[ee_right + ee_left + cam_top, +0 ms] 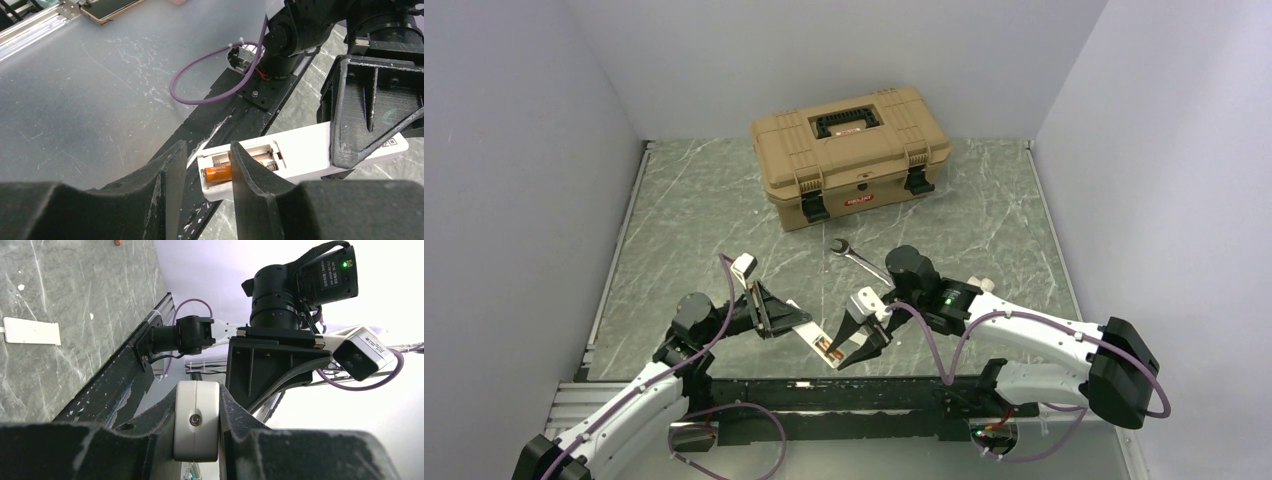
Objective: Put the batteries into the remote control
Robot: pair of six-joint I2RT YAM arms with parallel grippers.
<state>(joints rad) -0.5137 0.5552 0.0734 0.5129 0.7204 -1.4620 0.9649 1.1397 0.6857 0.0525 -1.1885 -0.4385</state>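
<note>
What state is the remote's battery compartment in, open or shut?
Open: the remote control shows its uncovered recess with one orange battery seated; the rest sits behind a finger of the right gripper.

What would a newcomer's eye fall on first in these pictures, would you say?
Most striking is the white remote control, clamped in the left gripper between the two arms, its open compartment showing an orange battery. The right gripper hovers open at that end. At the back stands a closed tan toolbox, a steel wrench lying before it.
</note>
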